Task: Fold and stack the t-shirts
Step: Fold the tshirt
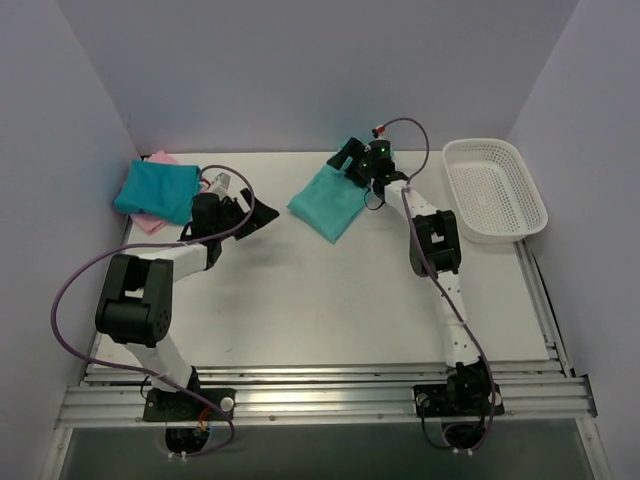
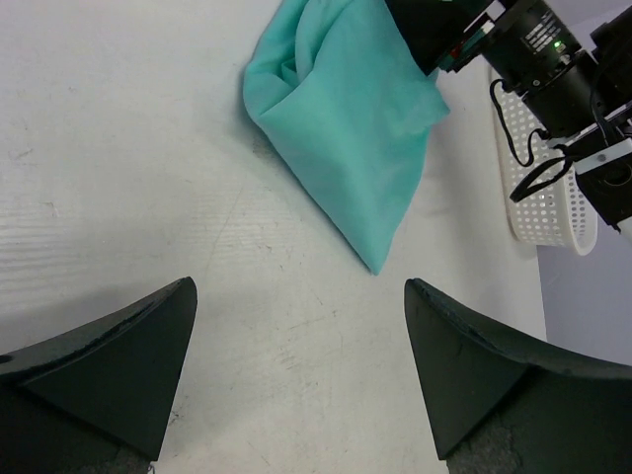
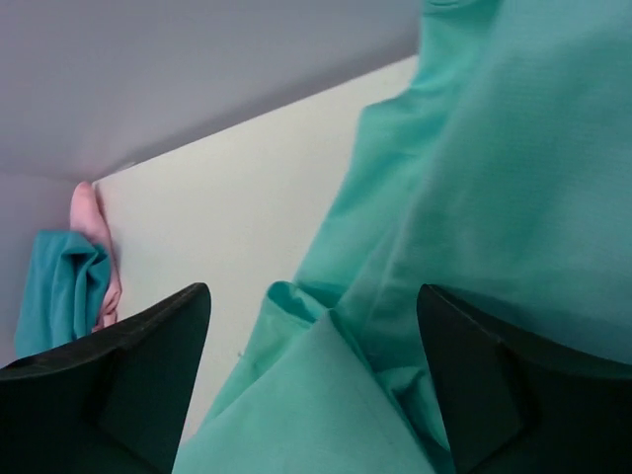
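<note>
Top external view has the folded light teal-green cotton t-shirt (image 1: 328, 205) lying at the back middle of the white desk (image 1: 320, 300). The right claw (image 1: 350, 162) is over the shirt's far corner, released, its fingers spread with cloth lying under the gap. At the back left, the darker teal-blue folded t-shirt (image 1: 157, 190) sits on the pink t-shirt (image 1: 150, 222), and the left claw (image 1: 255, 217) hovers over bare desk between that stack and the green shirt, fingers spread wide and grasping nothing.
</note>
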Robot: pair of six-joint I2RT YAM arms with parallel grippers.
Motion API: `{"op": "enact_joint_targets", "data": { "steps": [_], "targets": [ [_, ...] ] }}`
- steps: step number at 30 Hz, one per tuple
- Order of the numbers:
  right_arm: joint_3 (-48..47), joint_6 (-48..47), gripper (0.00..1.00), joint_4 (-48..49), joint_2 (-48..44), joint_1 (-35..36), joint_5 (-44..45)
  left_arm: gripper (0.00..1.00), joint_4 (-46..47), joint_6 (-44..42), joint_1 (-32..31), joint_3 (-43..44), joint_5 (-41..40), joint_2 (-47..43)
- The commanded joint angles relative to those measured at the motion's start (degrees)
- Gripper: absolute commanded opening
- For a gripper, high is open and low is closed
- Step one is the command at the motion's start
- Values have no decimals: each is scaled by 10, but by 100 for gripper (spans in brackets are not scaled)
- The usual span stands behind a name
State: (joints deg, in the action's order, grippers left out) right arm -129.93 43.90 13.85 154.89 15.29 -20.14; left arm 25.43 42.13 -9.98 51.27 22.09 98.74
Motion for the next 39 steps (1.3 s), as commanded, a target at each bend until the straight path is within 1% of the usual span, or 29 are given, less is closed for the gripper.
{"op": "enact_joint_targets", "data": {
  "steps": [1, 2, 4, 5, 7, 8, 10, 11, 13, 14, 15, 16, 17, 18, 19, 21, 22, 28, 31, 36, 39],
  "targets": [
    [16, -3, 83, 109, -20, 18, -107, 95, 37, -4, -1, 20, 9, 12],
    [19, -7, 94, 115, -42, 22, -117, 95, 40, -3, -3, 18, 9, 12],
    [25, -21, 100, 122, -70, 26, -121, 95, 47, 1, -7, 17, 6, 14],
    [36, -25, 100, 125, -105, 29, -121, 95, 51, 2, -10, 16, 5, 15],
    [56, -40, 100, 126, -144, 33, -116, 95, 69, 8, -14, 17, 5, 23],
    [90, -45, 100, 125, -191, 34, -109, 95, 73, 11, -17, 19, 4, 28],
    [138, -61, 100, 128, -247, 39, -78, 95, 93, 16, -25, 32, 9, 45],
    [202, -64, 100, 137, -304, 40, -67, 95, 95, 16, -29, 38, 9, 52],
    [273, -67, 100, 151, -362, 41, -34, 95, 97, 22, -37, 67, 12, 83],
    [311, -66, 100, 170, -415, 41, -27, 95, 99, 24, -39, 78, 16, 94],
    [378, -68, 100, 173, -439, 41, -15, 95, 100, 28, -43, 87, 19, 116],
    [407, -74, 100, 170, -488, 40, -5, 95, 106, 34, -45, 101, 22, 127],
    [433, -78, 100, 159, -513, 39, 6, 95, 112, 38, -47, 103, 23, 144],
    [484, -81, 100, 153, -535, 37, 17, 95, 116, 42, -48, 106, 21, 151],
    [509, -84, 100, 150, -582, 33, 39, 95, 127, 48, -49, 108, 18, 157],
    [554, -86, 100, 146, -627, 31, 55, 96, 138, 54, -51, 109, 14, 173],
    [588, -87, 100, 143, -664, 30, 62, 96, 146, 59, -51, 111, 9, 178],
    [683, -87, 100, 137, -772, 42, 59, 98, 180, 95, -58, 119, -34, 218],
    [709, -96, 100, 128, -804, 59, 71, 98, 200, 117, -65, 122, -55, 236],
    [762, -102, 100, 126, -833, 90, 89, 97, 232, 154, -80, 116, -117, 261],
    [778, -104, 100, 123, -843, 99, 96, 98, 242, 174, -82, 121, -134, 278]
  ]
}}
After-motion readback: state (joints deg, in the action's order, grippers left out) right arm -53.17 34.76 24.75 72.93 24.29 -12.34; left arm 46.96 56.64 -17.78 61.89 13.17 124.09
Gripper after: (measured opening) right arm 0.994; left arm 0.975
